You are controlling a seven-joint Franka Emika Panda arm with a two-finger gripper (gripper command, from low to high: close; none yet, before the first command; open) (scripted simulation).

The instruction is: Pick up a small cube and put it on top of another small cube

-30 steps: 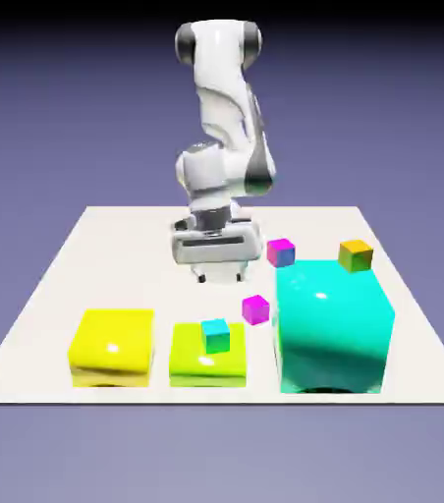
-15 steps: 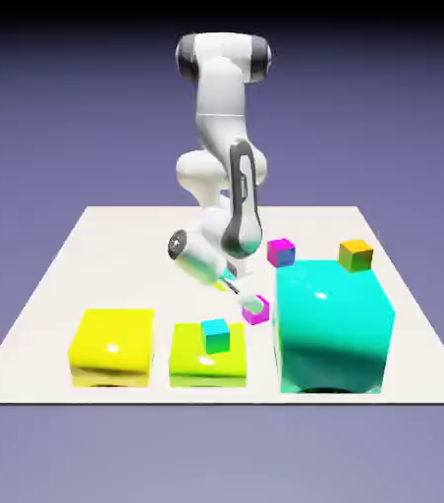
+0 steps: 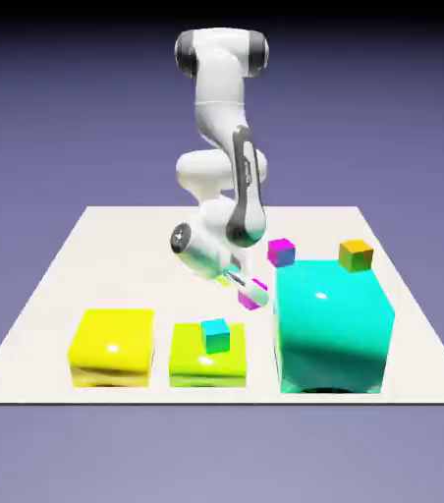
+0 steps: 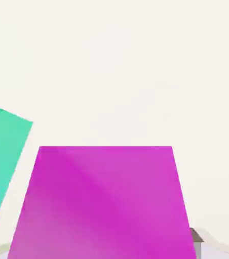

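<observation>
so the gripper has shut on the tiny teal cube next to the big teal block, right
Not quite: the gripper has shut on the all-magenta small cube, as both views show. The tiny teal cube sits untouched on the lime block. It is beside the big teal block.

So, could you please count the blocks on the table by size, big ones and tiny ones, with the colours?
Big blocks: 3, namely yellow block, lime block, teal block.
Tiny cubes: 4, namely all-magenta cube in the gripper, magenta-and-blue cube, orange-and-green cube, tiny teal cube on the lime block.
Total: 7
</observation>
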